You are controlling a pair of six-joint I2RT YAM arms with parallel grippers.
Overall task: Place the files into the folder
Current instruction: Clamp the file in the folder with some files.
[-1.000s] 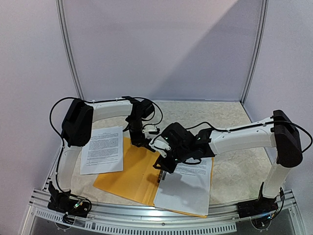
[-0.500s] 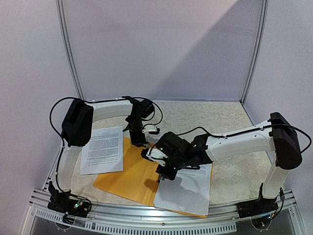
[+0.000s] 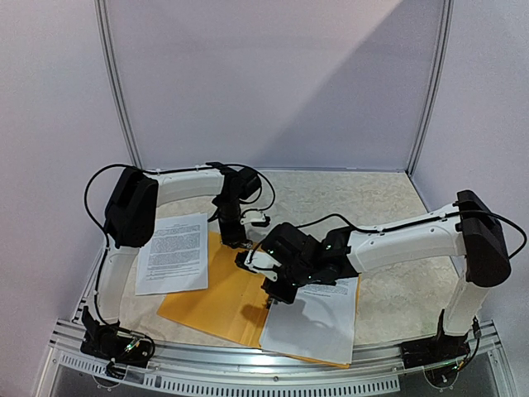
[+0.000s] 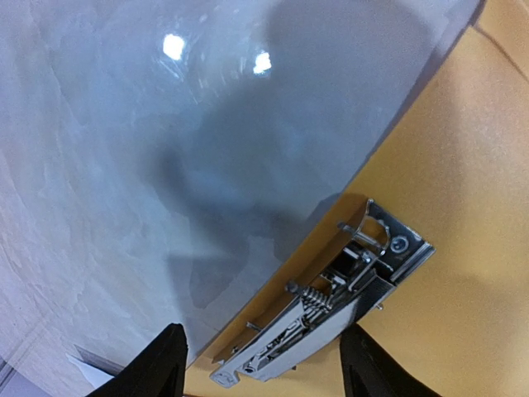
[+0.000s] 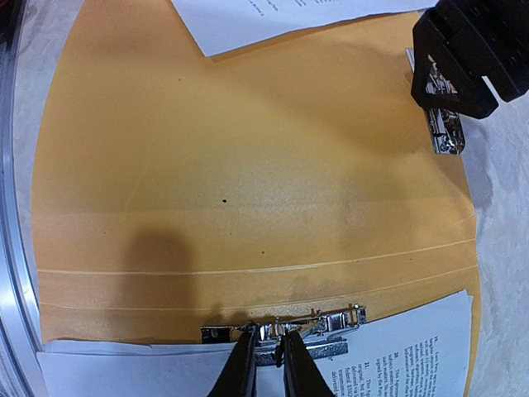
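I start at the left of the bench (image 3: 388, 207). A loose sheet (image 3: 173, 252) of printed text lies flat there, at about 10 o'clock from the folder (image 3: 211, 302), its near corner overlapping the orange cover. The folder is spread open near the front rail.

At the folder's 12 o'clock edge hangs the left gripper (image 4: 264, 351). Its fingers are spread apart, one on either side of a metal clip (image 4: 331, 302) without touching it.

Further right, near the folder's middle fold, the right gripper (image 5: 269, 364) points down at a second clip (image 5: 289, 325). Its fingers are drawn close, only a narrow gap between them and the tips at the clip's lever. I cannot tell whether they pinch it.

At 4 o'clock on the folder lies a second sheet (image 3: 310, 322), its left edge at that clip and its lower edge near the folder's front edge.
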